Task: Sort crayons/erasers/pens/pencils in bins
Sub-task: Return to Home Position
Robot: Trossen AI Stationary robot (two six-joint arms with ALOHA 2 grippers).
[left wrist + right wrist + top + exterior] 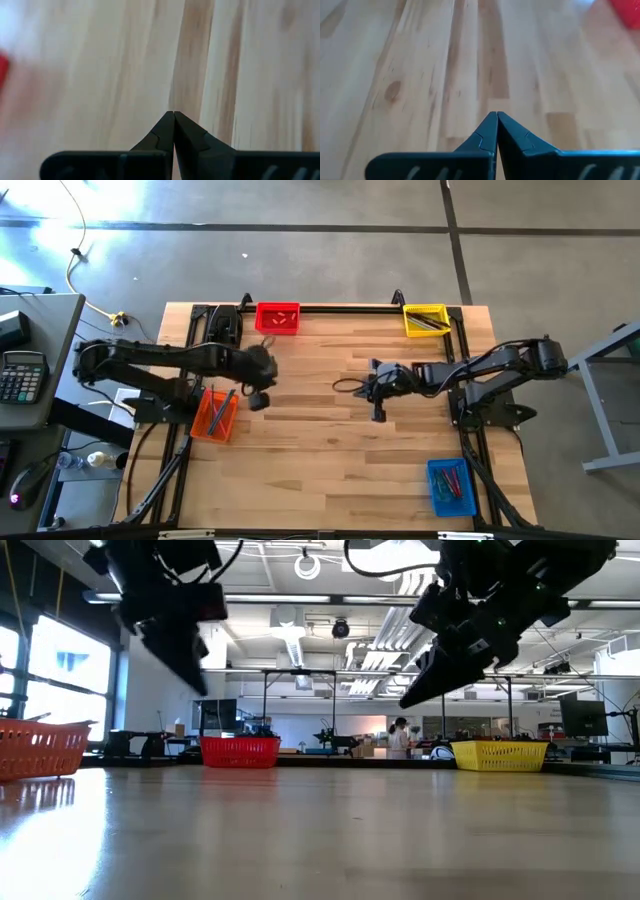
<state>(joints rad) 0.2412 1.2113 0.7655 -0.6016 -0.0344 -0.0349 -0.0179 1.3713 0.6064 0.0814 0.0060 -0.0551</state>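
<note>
The light wooden plank counter (330,450) is bare through the middle, with both dark arms reaching in over it from the sides. The left claw (258,400) sits just beside the orange plastic bin (203,427) at the left edge. The right claw (378,414) is near the centre, well apart from every bin.

The overhead shot doesn't settle the claws, but the wrist cams do. The left one's fingertips (162,134) are pressed tight together with nothing between them, and it's the same for the right one's fingertips (487,131). The table-height view adds that both claws hang clear above the wood and aren't touching it.

The red plastic bin (277,330) is at the back edge left of centre, and the yellow plastic bin (411,330) is in the back right corner. The blue plastic bin (434,492) is front right and only shows from above.

In the orange bin, a dark pen (223,407) lies roughly along the bin's long side, leaning slightly. The thin grey pencils (430,323) run across the yellow bin, nearly side to side. The short coloured crayons (452,480) in the blue bin point mostly front to back, a bit splayed. There are small bits in the red bin, too tiny to make out.
</note>
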